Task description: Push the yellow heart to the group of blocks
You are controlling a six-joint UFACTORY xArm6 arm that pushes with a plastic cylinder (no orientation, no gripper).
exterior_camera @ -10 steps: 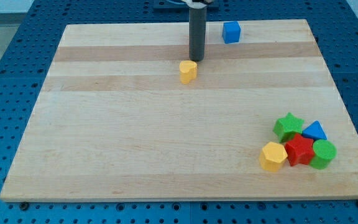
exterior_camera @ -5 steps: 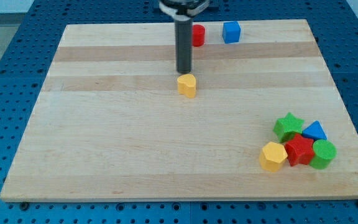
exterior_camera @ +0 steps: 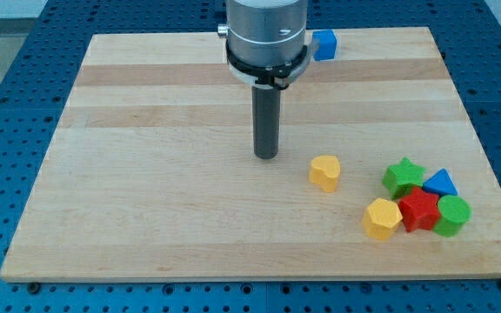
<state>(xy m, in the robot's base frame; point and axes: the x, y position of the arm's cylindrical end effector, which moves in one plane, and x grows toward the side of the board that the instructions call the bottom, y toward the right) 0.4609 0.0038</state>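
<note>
You see the big change right away: the yellow heart [exterior_camera: 324, 172] has travelled a long way vs. earlier, from the board's middle-far area down and to the right. It now sits near the group, so most of the push looks done, approx. two thirds or more by my read.

My tip [exterior_camera: 266, 156] has come along with it, down from the far half of the wooden board [exterior_camera: 146, 209], and now the arm's grey body fills the view's top centre. The red block seen earlier at the far edge is hidden behind the arm now; the blue cube [exterior_camera: 324, 43] still peeks out at the far right.

Tool state: it's a plain rod, no jaws, holds nothing. Tip is just left of the heart and slightly farther back, w/ a small gap showing, so not touching it at this instant.

The group sits at the near right: yellow hexagon [exterior_camera: 381, 217], red star [exterior_camera: 419, 209], green star [exterior_camera: 404, 175], blue triangle [exterior_camera: 441, 183], green cylinder [exterior_camera: 452, 215]. Heart is left of the green star and up-left of the hexagon, still apart from both.

Judgement: one more short shove rightward and slightly nearer should close it.
</note>
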